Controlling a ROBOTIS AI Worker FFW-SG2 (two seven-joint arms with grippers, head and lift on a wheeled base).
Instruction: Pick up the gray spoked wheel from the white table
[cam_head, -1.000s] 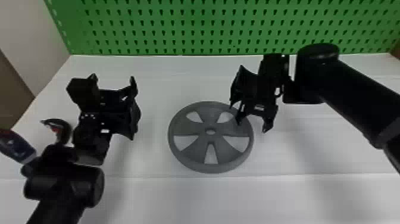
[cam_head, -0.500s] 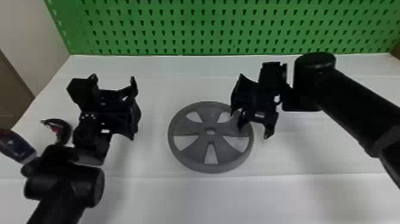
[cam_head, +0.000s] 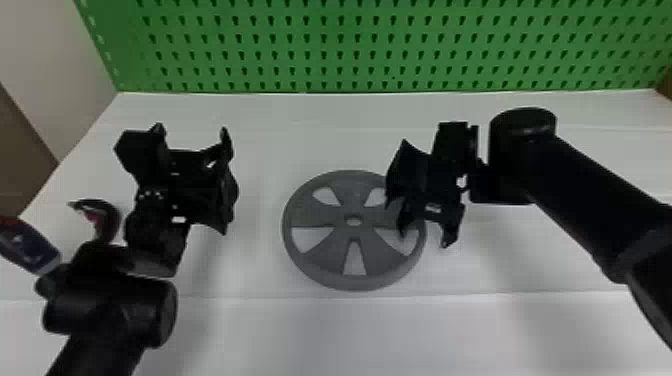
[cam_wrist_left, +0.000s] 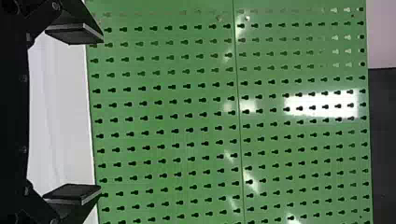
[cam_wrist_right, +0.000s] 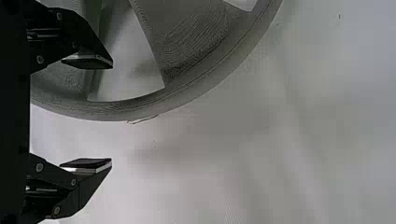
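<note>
In the head view, the right gripper (cam_head: 424, 240) has come lower in the frame during the last second, and is now at right of centre, over the rim of the gray spoked wheel (cam_head: 354, 190). The wheel lies flat in the middle, on the white table (cam_head: 300, 340), and has not moved. The right fingers are apart, holding nothing, so I think this is lining up for a rim grasp. The left gripper (cam_head: 191, 131), also open, waits at upper left.
</note>
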